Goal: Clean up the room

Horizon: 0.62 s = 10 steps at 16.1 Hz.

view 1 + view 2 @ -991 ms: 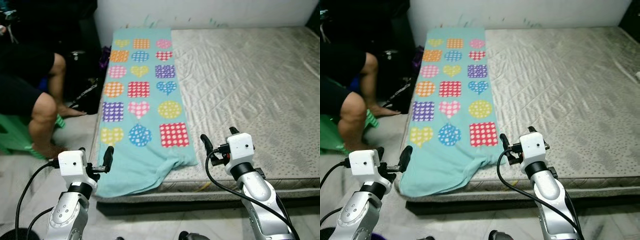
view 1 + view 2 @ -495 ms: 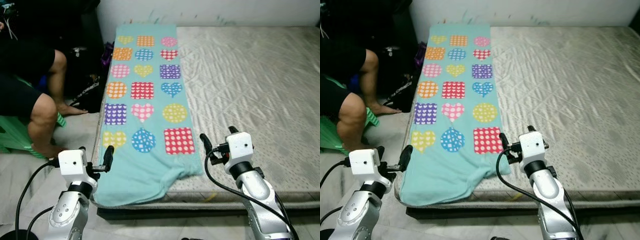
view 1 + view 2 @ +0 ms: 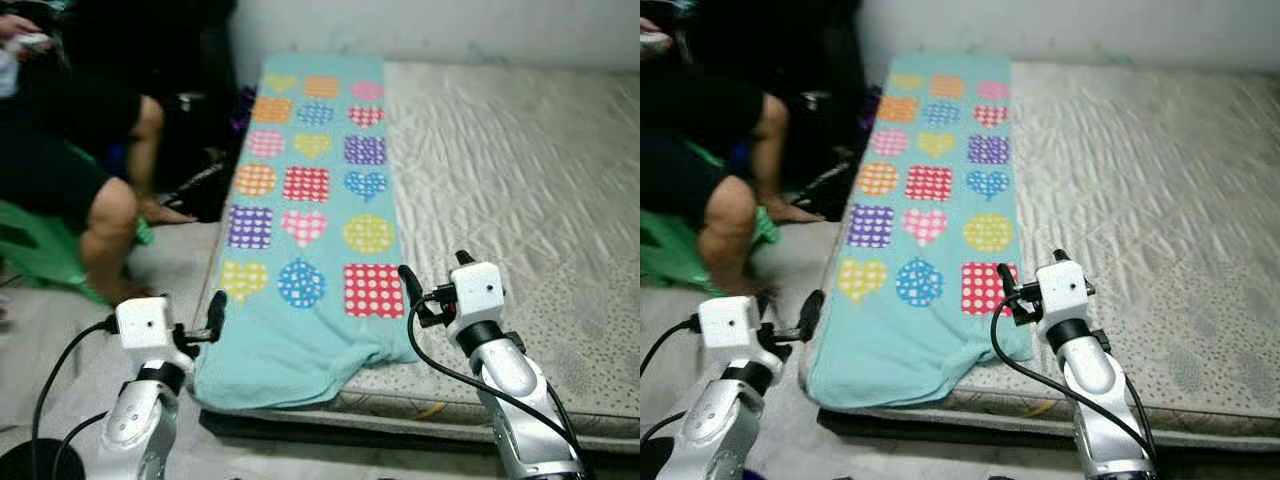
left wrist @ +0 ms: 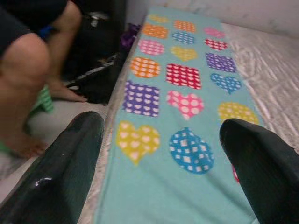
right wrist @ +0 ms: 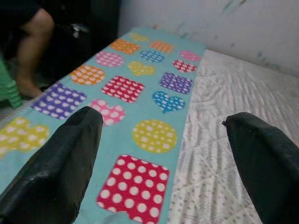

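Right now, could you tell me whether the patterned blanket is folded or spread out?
Spread out: the turquoise blanket lies flat along the mattress, its near end rumpled over the edge.

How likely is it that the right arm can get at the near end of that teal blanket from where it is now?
Probably yes. The right gripper hangs open well above the teal blanket's near corner on the mattress, with nothing between them.

A home bedroom: bare mattress (image 3: 520, 190) (low on the floor), patterned blanket (image 3: 310, 210) along one side
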Tool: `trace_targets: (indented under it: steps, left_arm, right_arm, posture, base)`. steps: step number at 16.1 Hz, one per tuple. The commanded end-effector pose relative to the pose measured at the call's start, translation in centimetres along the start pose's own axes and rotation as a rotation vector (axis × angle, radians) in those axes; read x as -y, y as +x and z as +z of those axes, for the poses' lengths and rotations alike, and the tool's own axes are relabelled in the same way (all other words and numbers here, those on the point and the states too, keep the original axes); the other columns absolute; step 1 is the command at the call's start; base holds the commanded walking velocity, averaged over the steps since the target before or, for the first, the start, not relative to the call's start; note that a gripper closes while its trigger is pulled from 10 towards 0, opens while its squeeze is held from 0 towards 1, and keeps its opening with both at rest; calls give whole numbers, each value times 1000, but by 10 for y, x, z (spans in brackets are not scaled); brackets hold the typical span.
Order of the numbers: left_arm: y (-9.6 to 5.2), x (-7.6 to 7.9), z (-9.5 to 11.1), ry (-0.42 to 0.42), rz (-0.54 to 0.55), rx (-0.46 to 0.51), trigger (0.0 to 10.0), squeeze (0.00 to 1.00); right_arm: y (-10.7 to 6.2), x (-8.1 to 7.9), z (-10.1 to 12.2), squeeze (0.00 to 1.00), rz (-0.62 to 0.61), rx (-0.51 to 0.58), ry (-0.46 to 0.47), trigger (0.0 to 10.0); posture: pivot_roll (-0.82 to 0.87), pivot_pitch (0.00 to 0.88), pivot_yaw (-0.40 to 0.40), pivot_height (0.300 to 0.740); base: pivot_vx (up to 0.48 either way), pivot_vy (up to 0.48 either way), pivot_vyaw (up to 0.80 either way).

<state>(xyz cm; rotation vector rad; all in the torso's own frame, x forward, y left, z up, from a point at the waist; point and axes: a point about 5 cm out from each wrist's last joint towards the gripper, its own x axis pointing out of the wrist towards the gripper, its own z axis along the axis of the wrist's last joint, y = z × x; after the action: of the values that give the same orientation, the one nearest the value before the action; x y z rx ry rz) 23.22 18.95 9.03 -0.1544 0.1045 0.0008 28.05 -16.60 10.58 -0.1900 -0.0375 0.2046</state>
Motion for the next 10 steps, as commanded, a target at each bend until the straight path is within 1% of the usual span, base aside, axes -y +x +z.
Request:
trace_targets:
  steps: [1,4,8,10]
  left_arm:
    - [-1,-3,-5,-12,12,-27,10000,0]
    - [-1,-1,-5,-11,0,-30,10000,0]
    - [-1,-1,-5,-15,2,-30,10000,0]
    - [-1,0,-5,-15,0,-21,10000,0]
  right_arm:
    - [-1,3,-3,0,-9,-11,10,10000]
    - [0,4,-2,0,-10,-9,12,10000]
    - [-1,4,-3,0,-7,-12,4,10000]
    - [-1,3,-4,0,-3,-11,5,10000]
  posture:
    - [-161,136,2,740]
    - [-161,134,1,740]
    - [-163,134,1,740]
    - [-163,134,1,740]
  base:
    - [0,244,0]
    - [0,461,-719]
    - [0,480,0]
    - [0,0,0]
